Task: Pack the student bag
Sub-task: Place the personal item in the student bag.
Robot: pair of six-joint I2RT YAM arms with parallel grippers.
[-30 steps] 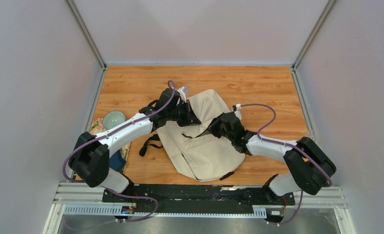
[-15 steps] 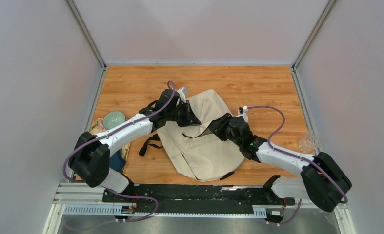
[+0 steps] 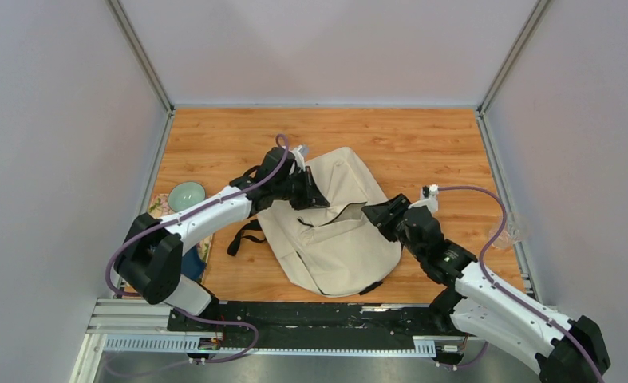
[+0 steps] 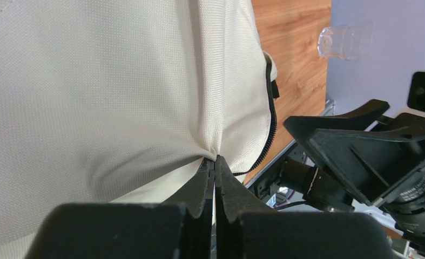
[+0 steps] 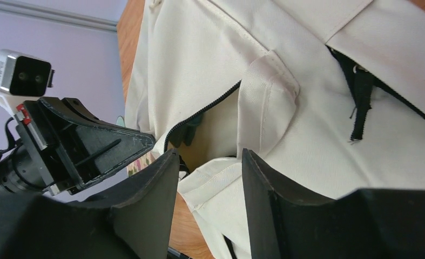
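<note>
- The left gripper point(image 4: 214, 162) is pinching a fold of the soft, floppy bag point(image 3: 338, 247).
- The right gripper point(image 5: 208, 156) is hanging with its jaws spread and empty.
- The zipper edge point(image 5: 199, 116) is probably offering the firmest hold.

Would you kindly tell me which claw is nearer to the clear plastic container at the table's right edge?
Right. The right claw stands open at the student bag's right side, left of the container. The left claw, shut on the bag's fabric, sits farther left.
</note>
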